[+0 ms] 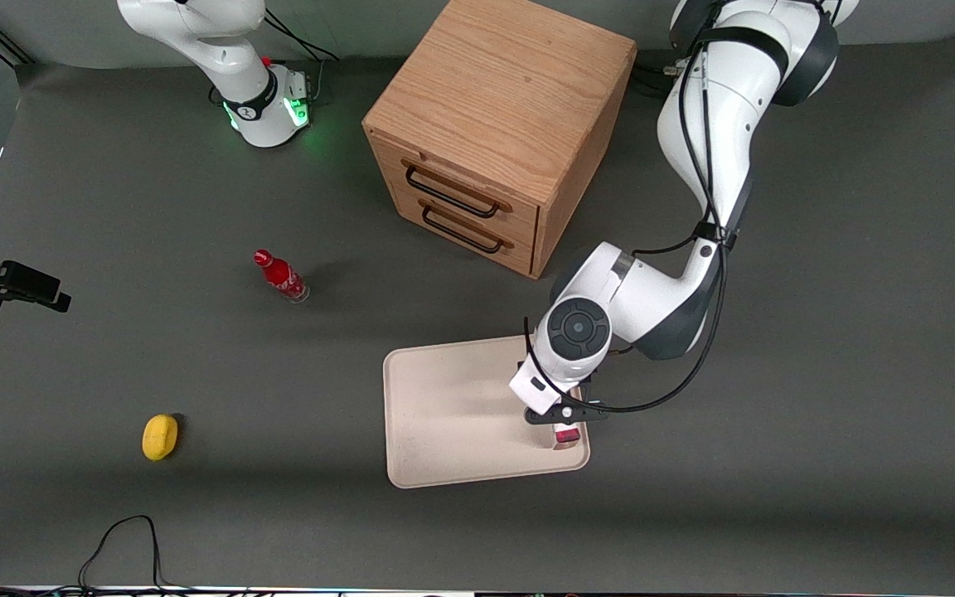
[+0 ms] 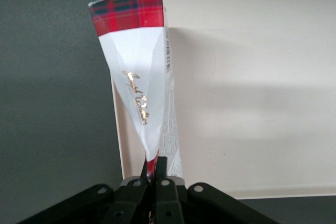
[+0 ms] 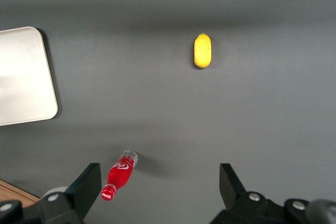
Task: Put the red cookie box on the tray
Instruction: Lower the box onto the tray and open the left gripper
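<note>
The gripper hung over the tray, near its five-o'clock corner in the front view, its fingers pinched on one end of the red cookie box. The box hung on end, long axis about vertical, free end pointing down at the tray's edge. Being cardboard, it probably was light, fairly stiff and crushable, so a grip across the narrow faces seemed safest.

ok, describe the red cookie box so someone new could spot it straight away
Find the wooden two-drawer cabinet; nearer the front camera lies the pale cream tray. Over the tray's edge toward the working arm's end, the gripper is shut on the red cookie box, which hangs end-down from it. It is a long narrow carton, white with a red tartan end and gold script, unlike the small red bottle.
</note>
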